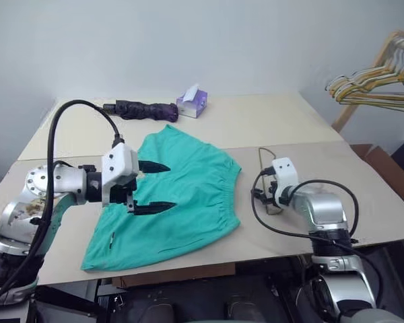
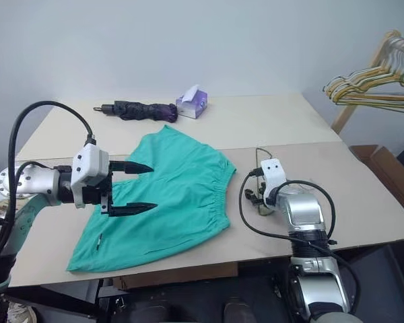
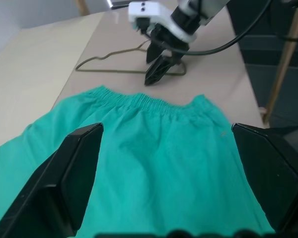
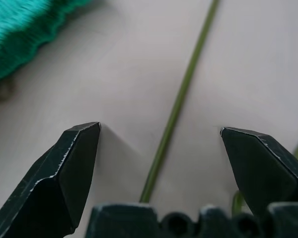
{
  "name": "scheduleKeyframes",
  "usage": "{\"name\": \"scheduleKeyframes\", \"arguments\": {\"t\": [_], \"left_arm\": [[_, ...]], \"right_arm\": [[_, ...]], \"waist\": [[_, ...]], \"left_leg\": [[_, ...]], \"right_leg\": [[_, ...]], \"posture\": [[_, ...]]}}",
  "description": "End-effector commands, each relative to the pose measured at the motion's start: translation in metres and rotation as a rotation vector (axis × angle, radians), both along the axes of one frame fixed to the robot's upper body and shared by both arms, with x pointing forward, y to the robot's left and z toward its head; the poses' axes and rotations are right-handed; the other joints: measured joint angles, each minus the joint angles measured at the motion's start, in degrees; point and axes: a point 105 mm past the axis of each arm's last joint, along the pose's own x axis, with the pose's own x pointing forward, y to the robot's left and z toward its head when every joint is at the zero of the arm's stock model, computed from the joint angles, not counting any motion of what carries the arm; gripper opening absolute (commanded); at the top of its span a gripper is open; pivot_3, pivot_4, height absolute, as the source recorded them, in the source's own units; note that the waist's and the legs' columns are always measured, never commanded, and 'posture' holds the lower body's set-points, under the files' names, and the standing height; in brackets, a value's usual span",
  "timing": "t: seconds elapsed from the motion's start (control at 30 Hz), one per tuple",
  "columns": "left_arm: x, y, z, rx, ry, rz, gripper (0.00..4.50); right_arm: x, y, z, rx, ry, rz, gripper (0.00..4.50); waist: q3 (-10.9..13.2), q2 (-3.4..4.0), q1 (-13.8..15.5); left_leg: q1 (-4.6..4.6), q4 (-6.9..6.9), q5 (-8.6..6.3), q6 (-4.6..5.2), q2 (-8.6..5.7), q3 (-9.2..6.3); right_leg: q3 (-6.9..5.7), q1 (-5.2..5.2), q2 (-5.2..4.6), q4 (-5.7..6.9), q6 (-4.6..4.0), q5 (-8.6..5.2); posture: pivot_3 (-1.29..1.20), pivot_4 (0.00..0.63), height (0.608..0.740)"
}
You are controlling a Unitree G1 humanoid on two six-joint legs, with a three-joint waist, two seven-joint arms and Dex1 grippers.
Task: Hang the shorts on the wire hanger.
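Your right tool (image 2: 261, 199) hangs released over the wire hanger (image 1: 268, 176), lying flat on the surface (image 1: 269, 124) right of the shorts (image 1: 175, 202). Thin wire could slip out as you clench. Left tool (image 1: 147, 188), released, hovers over the shorts.

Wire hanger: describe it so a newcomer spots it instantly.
On the beige table, look just right of the teal shorts. The wire hanger lies flat there, under the right tool, whose fingers are open. It is one thin bare wire, unlike the bunched hangers hanging beyond the table.
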Motion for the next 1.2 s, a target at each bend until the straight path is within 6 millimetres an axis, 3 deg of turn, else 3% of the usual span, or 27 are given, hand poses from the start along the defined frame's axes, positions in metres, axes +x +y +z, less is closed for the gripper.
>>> {"name": "scheduleKeyframes", "arguments": {"t": [0.03, 0.07, 0.2, 0.33, 0.53, 0.73, 0.8, 0.9, 1.0, 1.2], "left_arm": [[-0.003, -0.004, 0.004, 0.021, -0.038, -0.019, 4.48], [-0.003, -0.005, 0.004, 0.019, -0.038, -0.02, 4.48], [-0.001, -0.007, 0.003, 0.021, -0.05, -0.02, 4.5], [0.001, -0.007, -0.001, 0.036, -0.065, -0.011, 4.5], [0.004, -0.009, -0.003, 0.031, -0.068, -0.004, 4.5], [0.017, -0.013, 0.002, -0.04, -0.067, 0.07, 4.5], [0.024, -0.016, 0.005, -0.117, -0.025, 0.125, 4.5], [0.037, -0.022, 0.012, -0.315, 0.096, 0.21, 4.5], [0.049, -0.026, 0.018, -0.607, 0.327, 0.281, 4.5], [0.061, -0.03, 0.021, -0.989, 0.654, 0.333, 4.5]], "right_arm": [[0.003, 0.006, 0.004, 0.037, 0.01, -0.023, 4.5], [0.0, 0.009, 0.0, 0.048, 0.03, -0.02, 4.5], [-0.013, 0.019, -0.022, 0.075, 0.126, -0.007, 3.67], [-0.023, 0.02, -0.039, 0.073, 0.183, -0.024, 2.27], [-0.025, 0.013, -0.043, 0.024, 0.185, -0.02, 0.09], [-0.017, 0.001, -0.027, -0.036, 0.087, -0.043, 0.04], [-0.011, -0.003, -0.013, -0.106, 0.004, -0.037, 0.04], [0.0, -0.002, 0.026, -0.146, -0.194, -0.031, 0.04], [0.002, 0.011, 0.068, -0.129, -0.382, 0.038, 0.04], [-0.016, 0.057, 0.125, -0.093, -0.667, 0.323, 0.04]], "waist": [[0.0, 0.0, -0.48], [0.0, 0.0, -0.64], [-0.07, -0.05, -0.87], [-0.32, -0.26, -0.85], [-0.42, -0.35, -0.88], [-0.44, -0.39, -0.82], [-0.44, -0.39, -0.82], [-0.38, -0.3, -0.67], [-0.26, -0.12, -0.64], [-0.26, -0.12, -1.02]], "left_leg": [[0.01, 0.0, 0.0, 0.0, 0.01, -0.02], [0.02, 0.0, 0.0, 0.0, 0.02, -0.03], [0.06, 0.0, -0.01, 0.0, 0.07, -0.05], [0.16, -0.02, -0.01, 0.0, 0.17, -0.05], [0.66, -0.14, -0.05, -0.03, 0.23, -0.04], [0.9, -0.19, -0.08, -0.03, 0.3, -0.04], [0.88, -0.19, -0.08, -0.03, 0.29, -0.05], [0.83, -0.19, -0.08, -0.03, 0.28, -0.09], [0.65, -0.18, -0.08, -0.03, 0.26, -0.12], [0.5, -0.18, -0.11, 0.01, 0.29, -0.23]], "right_leg": [[0.0, 0.01, 0.03, 0.0, 0.0, 0.0], [0.0, 0.02, 0.04, 0.0, 0.0, 0.0], [0.0, 0.06, 0.09, 0.0, 0.0, 0.0], [0.0, 0.13, 0.19, -0.01, -0.01, 0.0], [0.0, 0.6, 0.24, -0.14, -0.04, -0.02], [-0.01, 0.87, 0.3, -0.23, -0.07, -0.05], [0.01, 0.9, 0.31, -0.26, -0.06, -0.05], [0.08, 0.87, 0.37, -0.28, -0.06, -0.04], [0.14, 0.68, 0.37, -0.25, -0.05, -0.03], [0.19, 0.47, 0.46, -0.19, -0.05, -0.03]], "posture": [[0.02, 0.0, 0.74], [0.03, 0.0, 0.74], [0.04, 0.0, 0.74], [0.04, 0.0, 0.74], [0.03, 0.0, 0.74], [0.03, 0.0, 0.74], [0.03, 0.0, 0.74], [0.03, 0.0, 0.74], [0.03, 0.0, 0.74], [0.03, 0.0, 0.74]]}}
